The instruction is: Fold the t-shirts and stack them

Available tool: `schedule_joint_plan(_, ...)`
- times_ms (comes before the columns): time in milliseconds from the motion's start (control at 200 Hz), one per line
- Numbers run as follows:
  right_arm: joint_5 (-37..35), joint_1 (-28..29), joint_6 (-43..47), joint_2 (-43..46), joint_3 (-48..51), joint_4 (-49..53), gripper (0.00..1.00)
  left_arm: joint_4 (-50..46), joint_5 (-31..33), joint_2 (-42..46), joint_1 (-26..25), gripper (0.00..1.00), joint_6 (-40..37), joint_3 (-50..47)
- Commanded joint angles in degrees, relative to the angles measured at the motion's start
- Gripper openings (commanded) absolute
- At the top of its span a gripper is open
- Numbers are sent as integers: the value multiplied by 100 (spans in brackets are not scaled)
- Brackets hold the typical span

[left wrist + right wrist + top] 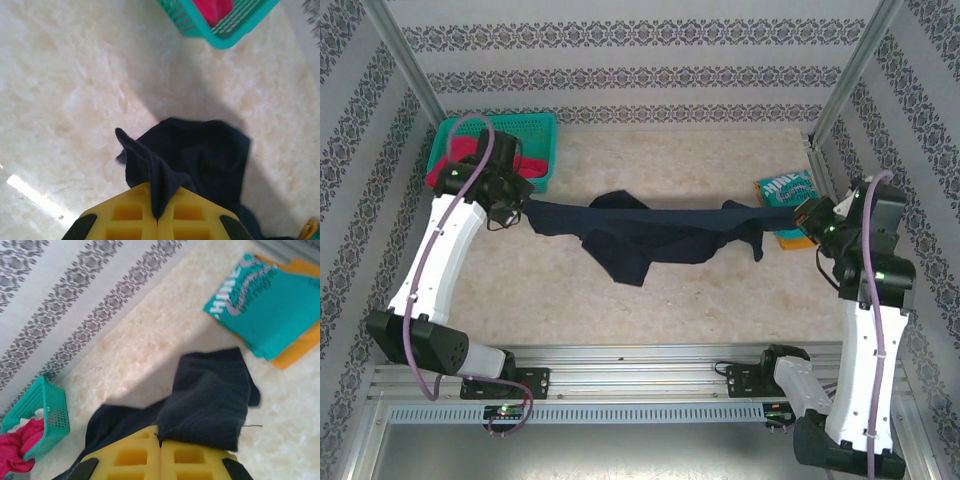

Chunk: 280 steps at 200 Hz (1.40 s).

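A large dark navy t-shirt (pixel 640 245) hangs stretched across the table between both grippers, its middle sagging onto the surface. My left gripper (pixel 520 212) is shut on its left end; in the left wrist view the yellow fingers (pixel 125 215) pinch a fold of navy cloth (pixel 200 155). My right gripper (pixel 802 216) is shut on the right end, and the right wrist view shows an edge of the navy shirt (pixel 210 400) clamped in the right gripper (pixel 160 439). A folded teal t-shirt (pixel 782 190) with white lettering lies on an orange one (pixel 792 240) at the right. A pink-red shirt (pixel 470 152) sits in the basket.
The teal mesh basket (pixel 532 135) stands at the back left corner, close behind my left arm. Patterned walls close in the table on the left, back and right. The teal-and-orange stack (pixel 270 315) lies just beyond the right gripper. Bare table shows in front of the navy shirt.
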<state>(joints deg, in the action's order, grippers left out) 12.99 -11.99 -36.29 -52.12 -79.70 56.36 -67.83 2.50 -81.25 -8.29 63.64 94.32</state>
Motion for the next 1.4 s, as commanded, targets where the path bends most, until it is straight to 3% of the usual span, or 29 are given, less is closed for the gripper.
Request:
schedule_joint_plan(0,-190,34,689,-543,-779,130,0,-968,701,114,-21,0,352,769)
schedule_joint_plan(105,-193,28,721,-829,-850,-125,0,-1184,634,-74,-22,0,275,1057)
schedule_joint_plan(230,15,43,532,-1242,-484,-880,0,-640,512,-357,-29,0,230,907)
schedule_joint_plan(490,162,392,347,-3091,-869,-2418,0,310,546,-2104,-22,0,34,1908)
schedule_joint_plan(624,167,560,175,-4162,-1741,-2957,0,347,625,-3227,16,0,-152,3412)
schedule_joint_plan(744,229,610,7,-5012,-2843,-3231,0,240,615,-4550,60,0,-529,5677)
schedule_joint_plan(834,310,610,-49,-5581,-3995,-3220,0,853,359,-5266,200,0,-567,6920)
schedule_joint_plan(959,591,597,-168,-6382,-6189,-2805,0,2391,241,-5130,336,0,-351,6766)
schedule_joint_plan(1134,1213,358,-923,-7031,-8502,-2712,0,3219,139,-4480,460,0,-230,6766)
schedule_joint_plan(1279,1472,156,-1033,-6484,-8373,-2831,0,3316,43,-3757,499,0,-450,6646)
schedule_joint_plan(1394,1540,146,-631,-5571,-7141,-2842,0,3110,-3,-3124,497,0,-578,6056)
